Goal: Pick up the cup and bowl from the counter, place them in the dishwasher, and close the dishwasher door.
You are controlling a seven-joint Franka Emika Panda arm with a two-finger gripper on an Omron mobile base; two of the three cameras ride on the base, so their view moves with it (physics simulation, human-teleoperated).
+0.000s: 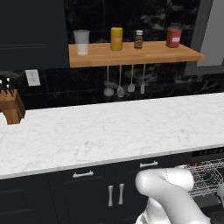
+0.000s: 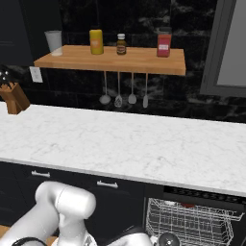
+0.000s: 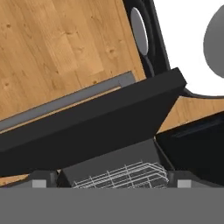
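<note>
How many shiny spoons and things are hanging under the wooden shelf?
4. The silver utensils hang in a row below the wooden shelf: first, second, third, fourth, left to right. None seems hidden.

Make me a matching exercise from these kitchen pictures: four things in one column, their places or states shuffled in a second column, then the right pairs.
Things:
1. knife block
2. clear tumbler
3. red jar
4. dishwasher door

Places or states:
A. right end of the wooden shelf
B. open, with the wire rack showing behind it
C. left end of the counter, by the wall
D. left end of the wooden shelf

Pairs: 1-C, 2-D, 3-A, 4-B
</note>
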